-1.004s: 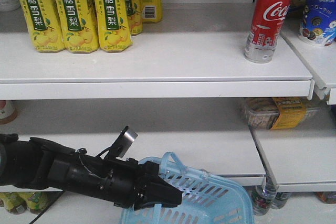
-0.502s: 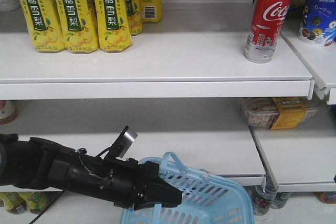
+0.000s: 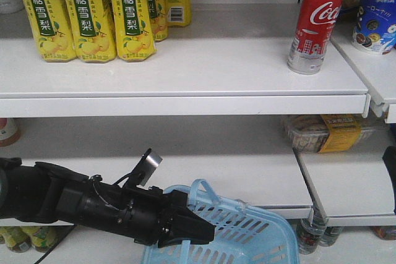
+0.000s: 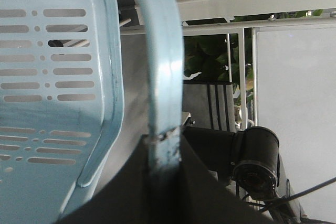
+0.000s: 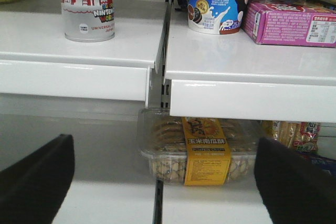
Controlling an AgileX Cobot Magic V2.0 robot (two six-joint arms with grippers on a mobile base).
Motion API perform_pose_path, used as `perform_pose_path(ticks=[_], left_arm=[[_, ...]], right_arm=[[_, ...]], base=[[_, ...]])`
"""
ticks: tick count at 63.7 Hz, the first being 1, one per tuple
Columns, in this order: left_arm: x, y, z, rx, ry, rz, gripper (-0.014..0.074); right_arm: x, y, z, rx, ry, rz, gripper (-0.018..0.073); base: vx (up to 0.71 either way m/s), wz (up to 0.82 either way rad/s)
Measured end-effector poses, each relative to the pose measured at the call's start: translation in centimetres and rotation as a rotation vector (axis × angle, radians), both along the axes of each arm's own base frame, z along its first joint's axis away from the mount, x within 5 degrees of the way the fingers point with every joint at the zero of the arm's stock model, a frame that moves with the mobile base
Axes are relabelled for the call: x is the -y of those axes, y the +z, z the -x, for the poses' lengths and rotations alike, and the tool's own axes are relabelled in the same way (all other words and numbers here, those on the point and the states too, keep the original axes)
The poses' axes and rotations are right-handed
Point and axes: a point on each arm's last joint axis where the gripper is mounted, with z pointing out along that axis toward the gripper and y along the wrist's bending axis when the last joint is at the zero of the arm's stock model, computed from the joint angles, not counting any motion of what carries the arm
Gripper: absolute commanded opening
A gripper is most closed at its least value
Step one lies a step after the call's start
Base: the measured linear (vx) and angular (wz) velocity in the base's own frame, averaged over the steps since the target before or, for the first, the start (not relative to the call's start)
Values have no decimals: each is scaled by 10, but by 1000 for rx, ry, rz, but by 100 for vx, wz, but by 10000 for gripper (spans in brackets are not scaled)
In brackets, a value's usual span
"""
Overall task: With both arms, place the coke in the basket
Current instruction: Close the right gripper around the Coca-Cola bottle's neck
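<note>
The coke (image 3: 315, 20) stood upright on the upper shelf (image 3: 185, 72), close to its right end, untouched and well apart from the yellow cartons (image 3: 86, 13) at the left. A blue cup (image 5: 218, 1) sat on the neighbouring shelf just to its right.

The right gripper (image 5: 163, 182) was empty, its fingers (image 5: 37, 182) spread wide. It was aimed lower, at a clear snack tray (image 5: 202, 148) on the shelf below, with the coke up and to the left in the wrist view.

Far below, the basket (image 3: 247, 233) hung tilted. The left gripper (image 3: 195, 233) was clamped on one loop handle (image 4: 157, 51).

The risks looked plain. The right arm would have to rise past the shelf's front lip and could strike it. The coke was tall and narrow, so an off-centre approach could topple it or knock it into the cup. The basket, held by one handle, might swing or sag, and a release off its opening would miss.
</note>
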Motion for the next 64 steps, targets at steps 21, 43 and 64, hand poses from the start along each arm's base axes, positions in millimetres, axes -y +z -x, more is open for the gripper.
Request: perform_pose_path(ticks=[21, 43, 64], left_arm=[[0, 0, 0, 0, 0, 0, -6], [0, 0, 0, 0, 0, 0, -6], [0, 0, 0, 0, 0, 0, -6]], right_arm=[[-2, 53, 2, 80, 19, -91, 552], [-25, 101, -28, 147, 179, -32, 552], [-41, 131, -82, 168, 195, -8, 552]], base=[[0, 0], [0, 0], [0, 0]])
